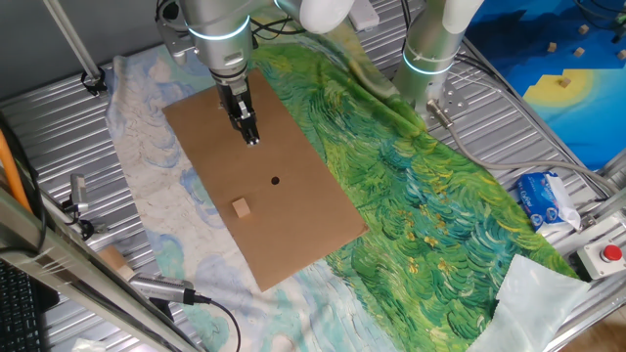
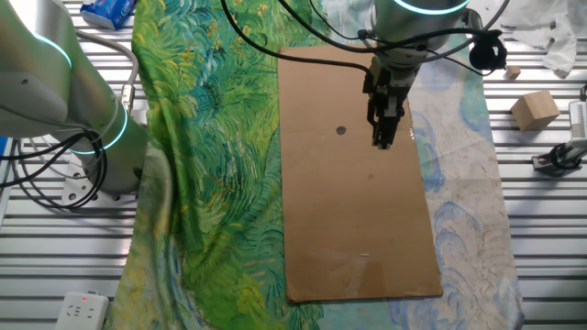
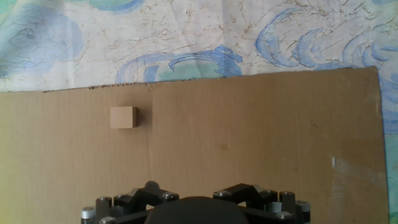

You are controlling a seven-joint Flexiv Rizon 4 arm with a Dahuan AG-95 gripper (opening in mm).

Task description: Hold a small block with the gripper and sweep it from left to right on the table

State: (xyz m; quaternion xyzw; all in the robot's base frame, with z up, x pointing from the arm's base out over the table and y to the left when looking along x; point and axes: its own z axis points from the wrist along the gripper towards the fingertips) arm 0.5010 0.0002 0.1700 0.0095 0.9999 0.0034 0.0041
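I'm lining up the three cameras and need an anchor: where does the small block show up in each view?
One fixed view: the small block lies on the cardboard, below the black dot.
The other fixed view: the block cannot be made out; the dot shows left of the gripper.
Hand view: block upper left, near the cardboard's edge.
Shared landmark: the brown cardboard.

Silver arm (image 1: 217,24); black gripper (image 1: 251,139)
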